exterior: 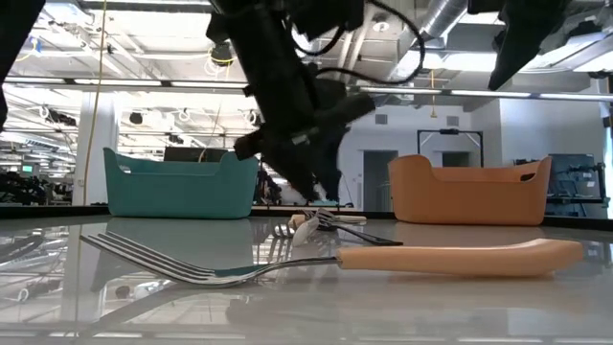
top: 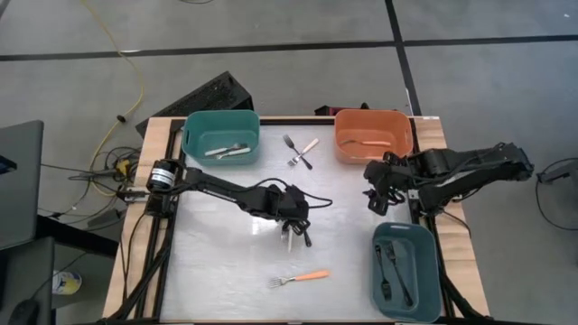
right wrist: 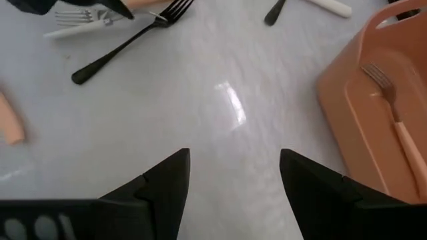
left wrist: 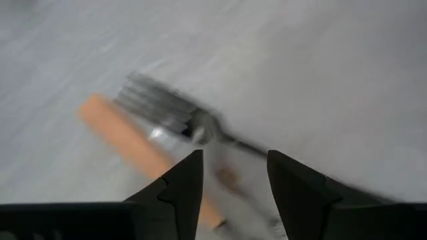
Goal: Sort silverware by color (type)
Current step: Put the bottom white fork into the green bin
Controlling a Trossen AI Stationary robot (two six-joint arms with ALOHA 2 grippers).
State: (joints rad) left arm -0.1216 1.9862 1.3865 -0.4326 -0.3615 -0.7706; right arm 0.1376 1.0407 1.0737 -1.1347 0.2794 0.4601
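Sorting partly done: the far-left teal bin [top: 220,137] holds white forks [top: 227,151], the orange bin [top: 373,135] one orange fork [top: 371,142], and the near-right teal bin [top: 405,269] black forks [top: 394,269]. Left on the bench [top: 217,262] are a crossed white-and-black pair [top: 301,152] at the far middle, a small cluster [top: 296,235] at centre, and an orange fork [top: 299,278] nearer. The left hand [top: 294,219] hangs over the cluster, fingers apart and holding nothing; the right hand [top: 377,191] waits beside the orange bin, also apart and empty.
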